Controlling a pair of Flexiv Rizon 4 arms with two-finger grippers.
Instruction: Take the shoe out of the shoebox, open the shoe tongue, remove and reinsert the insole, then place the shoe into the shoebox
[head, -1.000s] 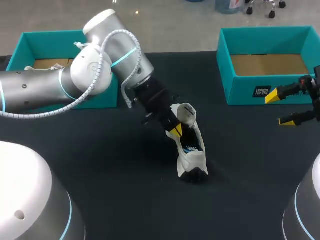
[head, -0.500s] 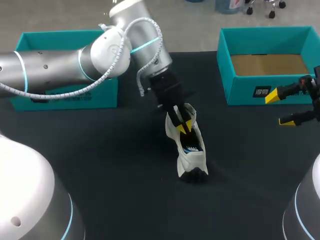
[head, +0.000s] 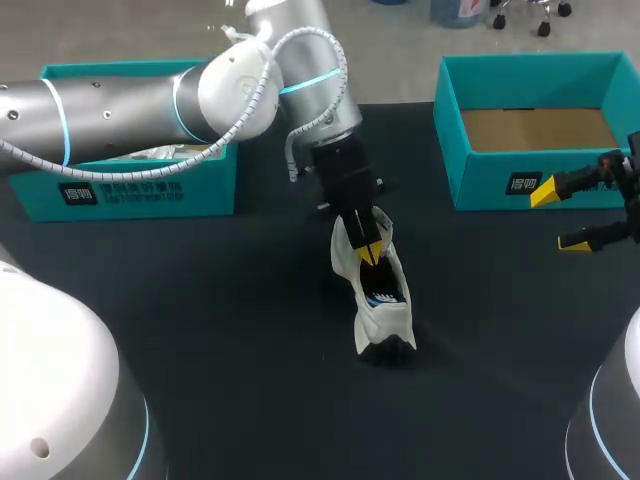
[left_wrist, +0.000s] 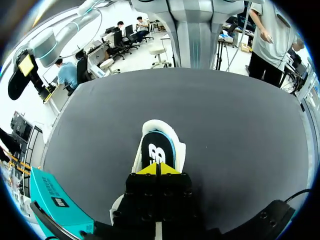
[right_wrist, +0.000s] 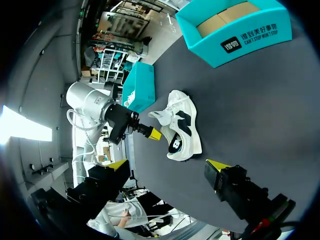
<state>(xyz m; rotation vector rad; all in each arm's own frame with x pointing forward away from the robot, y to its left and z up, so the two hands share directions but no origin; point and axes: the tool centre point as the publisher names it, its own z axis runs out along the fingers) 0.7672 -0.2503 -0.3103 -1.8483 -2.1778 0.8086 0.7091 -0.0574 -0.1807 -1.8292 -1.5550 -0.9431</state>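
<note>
My left fingers (head: 368, 250) are pressed together, yellow tips touching, right at the shoe tongue (head: 347, 250) of the white sneaker (head: 383, 300). I cannot tell whether any of the tongue is pinched between them. The sneaker sits near the middle of the bench (head: 240, 330), out of both boxes. From my left wrist its opening lies just ahead of my tips, with the dark insole (left_wrist: 156, 147) showing inside. My right fingers (head: 558, 217) hang spread apart and hold nothing, near the bench's right edge, just in front of the right teal shoebox (head: 500, 170) at the far right corner. The left teal shoebox (head: 150, 190) stands by the far left corner, behind my left arm.
</note>
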